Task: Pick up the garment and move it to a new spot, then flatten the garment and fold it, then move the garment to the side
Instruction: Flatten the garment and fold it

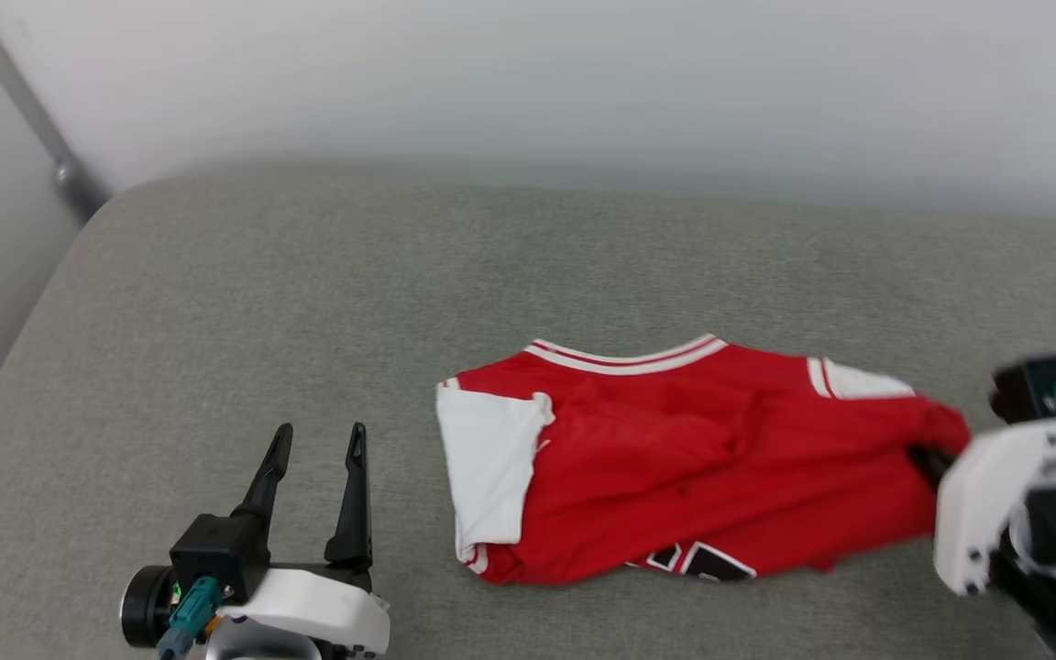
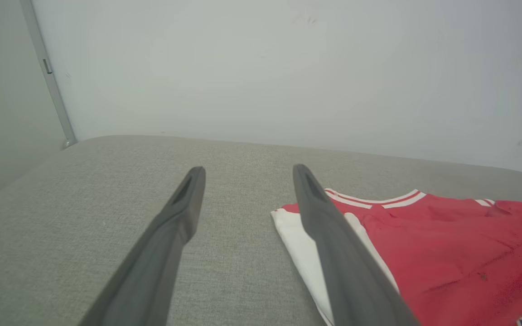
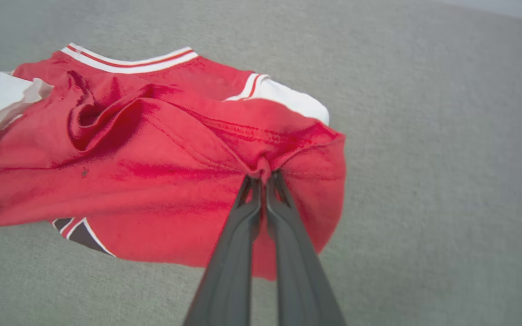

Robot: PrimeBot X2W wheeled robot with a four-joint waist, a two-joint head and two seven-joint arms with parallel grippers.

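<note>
On grey cushion (image 1: 308, 275), garment (image 1: 702, 458) rumpled; right pincer (image 3: 263, 174) pinched on its right end; left pincer (image 1: 322, 431) gaping, empty, apart.

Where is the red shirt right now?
In the head view the red shirt lies crumpled on the grey padded surface, right of centre. The right hand pinches its right edge; the open left hand sits apart at its left.
</note>
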